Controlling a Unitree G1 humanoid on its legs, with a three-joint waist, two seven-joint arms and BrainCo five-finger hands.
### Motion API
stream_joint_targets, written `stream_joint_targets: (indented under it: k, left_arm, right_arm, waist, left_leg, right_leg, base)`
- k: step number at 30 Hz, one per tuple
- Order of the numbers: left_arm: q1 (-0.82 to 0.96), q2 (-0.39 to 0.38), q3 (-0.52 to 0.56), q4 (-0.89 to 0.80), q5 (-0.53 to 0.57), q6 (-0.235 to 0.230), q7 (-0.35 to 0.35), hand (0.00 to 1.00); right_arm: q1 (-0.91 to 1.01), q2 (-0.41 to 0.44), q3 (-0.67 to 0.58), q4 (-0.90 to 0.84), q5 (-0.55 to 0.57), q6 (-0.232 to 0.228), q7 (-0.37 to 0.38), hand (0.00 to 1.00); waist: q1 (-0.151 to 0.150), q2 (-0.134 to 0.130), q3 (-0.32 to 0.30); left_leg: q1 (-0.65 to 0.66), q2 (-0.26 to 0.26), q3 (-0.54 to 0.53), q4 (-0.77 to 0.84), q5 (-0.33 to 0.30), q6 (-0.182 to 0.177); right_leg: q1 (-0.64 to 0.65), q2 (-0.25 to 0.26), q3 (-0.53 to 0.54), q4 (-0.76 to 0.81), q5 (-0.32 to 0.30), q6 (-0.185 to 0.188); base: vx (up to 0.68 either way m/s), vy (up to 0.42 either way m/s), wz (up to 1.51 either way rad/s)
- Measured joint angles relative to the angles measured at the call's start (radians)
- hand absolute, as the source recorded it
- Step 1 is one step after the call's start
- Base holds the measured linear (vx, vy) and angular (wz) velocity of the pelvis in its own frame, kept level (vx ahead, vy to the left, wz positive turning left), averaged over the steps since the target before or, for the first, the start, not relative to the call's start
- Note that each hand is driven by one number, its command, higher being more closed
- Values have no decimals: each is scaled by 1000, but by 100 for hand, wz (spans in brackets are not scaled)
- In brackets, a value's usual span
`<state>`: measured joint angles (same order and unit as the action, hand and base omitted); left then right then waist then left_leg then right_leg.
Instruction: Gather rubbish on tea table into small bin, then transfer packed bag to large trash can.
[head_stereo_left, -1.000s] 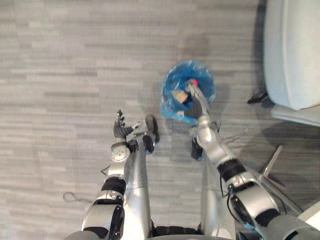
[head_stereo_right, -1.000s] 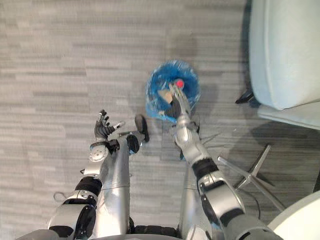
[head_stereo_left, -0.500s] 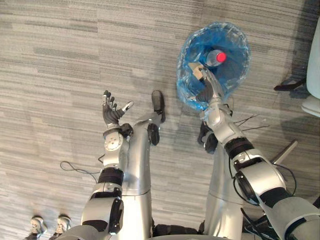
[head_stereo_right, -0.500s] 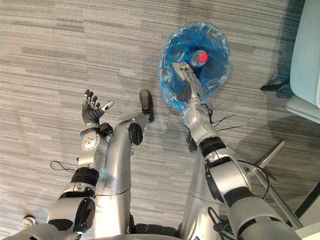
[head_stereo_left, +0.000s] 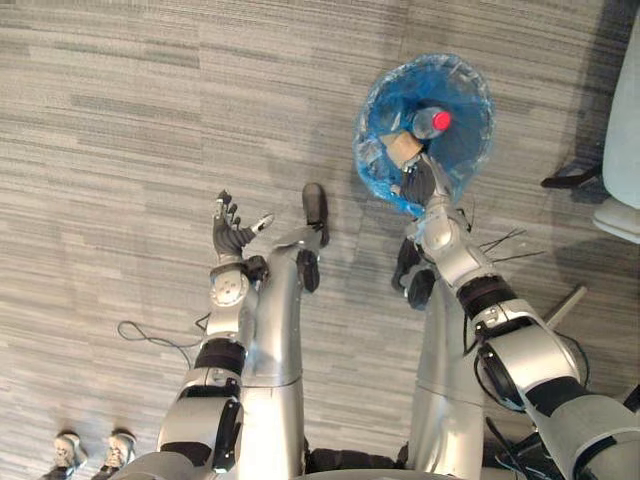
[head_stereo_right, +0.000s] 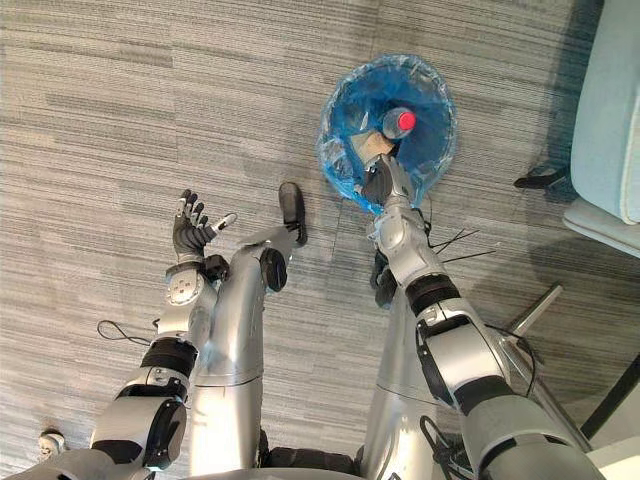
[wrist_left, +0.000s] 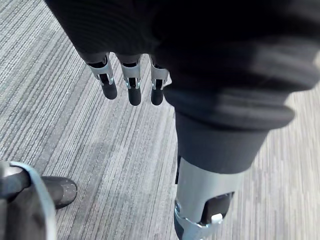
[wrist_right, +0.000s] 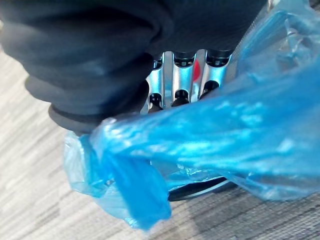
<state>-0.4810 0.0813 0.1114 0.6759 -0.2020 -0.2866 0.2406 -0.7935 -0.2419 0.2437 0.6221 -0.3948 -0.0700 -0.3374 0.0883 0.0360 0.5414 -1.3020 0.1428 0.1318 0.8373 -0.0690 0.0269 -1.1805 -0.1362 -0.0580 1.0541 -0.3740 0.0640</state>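
Small bin (head_stereo_left: 372, 168) stands on the grey plank floor (head_stereo_left: 120, 120), lined with a blue bag (head_stereo_left: 472, 110) whose film is folded out over the rim. Inside are seen a bottle with a red cap (head_stereo_left: 432, 120) and a tan scrap of card (head_stereo_left: 403, 148), so gathering is judged largely done and the bagging step to be in hand.

Right hand (head_stereo_left: 420, 186) is placed at the near rim of the bin, against the liner. In the right wrist view the blue film (wrist_right: 210, 135) is stretched across the hand and part of it is hidden; whether the film is gripped cannot be told. The placement is read as a reach for the bag's edge, where the liner can be drawn together and lifted clear.

Left hand (head_stereo_left: 236, 236) is held up over bare floor, well apart from the bin, spread loosely with nothing in it; the straight fingers (wrist_left: 132, 85) are confirmed in its wrist view. It is judged to be kept clear.

A pale upholstered seat (head_stereo_right: 612, 110) is noted beside the bin.
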Motion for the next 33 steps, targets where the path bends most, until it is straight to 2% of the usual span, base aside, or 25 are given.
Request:
stream_joint_targets:
  k: [6, 9, 11, 14, 16, 18, 21, 22, 26, 28, 30, 33]
  left_arm:
    - [80, -23, -18, -8, 39, 37, -3, 0]
    - [151, -20, -44, -13, 58, 43, -21, 0]
    - [217, -22, -47, 3, 58, 46, -26, 0]
    - [291, -24, -66, 25, 68, 54, -45, 0]
    - [350, -24, -81, 61, 81, 64, -49, 0]
    - [384, -21, -84, 107, 94, 64, -67, 0]
    - [413, -12, -85, 193, 134, 66, -90, 0]
    - [418, -9, -87, 202, 140, 66, -93, 0]
    - [424, 24, -106, 240, 190, 66, -109, 0]
    - [424, 37, -110, 243, 216, 65, -108, 0]
    - [424, 43, -120, 249, 219, 65, -108, 0]
    - [421, 40, -123, 251, 231, 63, -107, 0]
  right_arm:
    - [165, 75, -41, -229, 149, -43, -8, 100]
    - [298, 126, -55, -284, 265, -68, 13, 100]
    - [433, 172, -58, -347, 347, -89, 41, 100]
    - [566, 216, -57, -406, 411, -111, 85, 100]
    - [636, 239, -44, -413, 454, -127, 120, 100]
    - [676, 246, -37, -399, 465, -141, 148, 100]
    - [681, 238, -42, -313, 433, -151, 187, 100]
    - [677, 236, -44, -297, 418, -151, 188, 0]
    - [663, 222, -69, -217, 296, -146, 186, 0]
    - [658, 214, -68, -181, 190, -138, 164, 0]
    - [644, 212, -68, -138, 131, -127, 148, 0]
    - [586, 194, -64, -34, 10, -101, 114, 0]
  waist:
    - [-20, -12, -7]
    - [-20, -45, -32]
    - [-23, -69, -79]
    - [-21, -78, -124]
    - [-22, -90, -194]
    - [-23, -90, -252]
    - [-36, -87, -299]
    - [-45, -87, -303]
    - [-48, -87, -309]
    - [-48, -85, -308]
    - [-48, -81, -307]
    - [-47, -56, -294]
  left_leg:
    - [178, 10, 7, -119, 23, -16]
    - [351, 3, 29, -231, 38, -30]
    - [481, -3, 33, -315, 51, -36]
    - [631, -9, 37, -396, 62, -38]
    - [721, -21, 44, -471, 77, -49]
    - [783, -28, 47, -546, 101, -56]
    - [877, -40, 38, -659, 144, -62]
    - [888, -41, 35, -671, 150, -63]
    - [921, -42, 33, -702, 166, -65]
    - [927, -40, 31, -732, 187, -69]
    - [932, -41, 31, -760, 205, -73]
    - [931, -45, 28, -810, 243, -69]
  right_leg:
    - [182, 19, -22, -134, 37, -7]
    - [343, 19, -26, -242, 59, -8]
    - [478, 24, -37, -341, 77, -10]
    - [645, 29, -52, -455, 97, -8]
    - [732, 30, -52, -536, 113, -4]
    - [794, 38, -54, -621, 140, -4]
    - [896, 51, -64, -746, 186, -3]
    - [912, 52, -69, -760, 192, -2]
    - [948, 58, -74, -799, 208, -2]
    - [947, 64, -73, -813, 220, -6]
    - [938, 65, -72, -813, 225, -6]
    - [910, 66, -72, -812, 238, -6]
  base:
    - [18, -26, 0]
    - [66, -87, 8]
    - [138, -95, 8]
    - [185, -45, 10]
    - [213, -27, 3]
    - [151, -23, -3]
    - [148, -25, 3]
    - [102, -19, 14]
    - [36, -12, 3]
    - [-24, -14, -4]
    - [-57, -3, -3]
    - [-90, 21, -2]
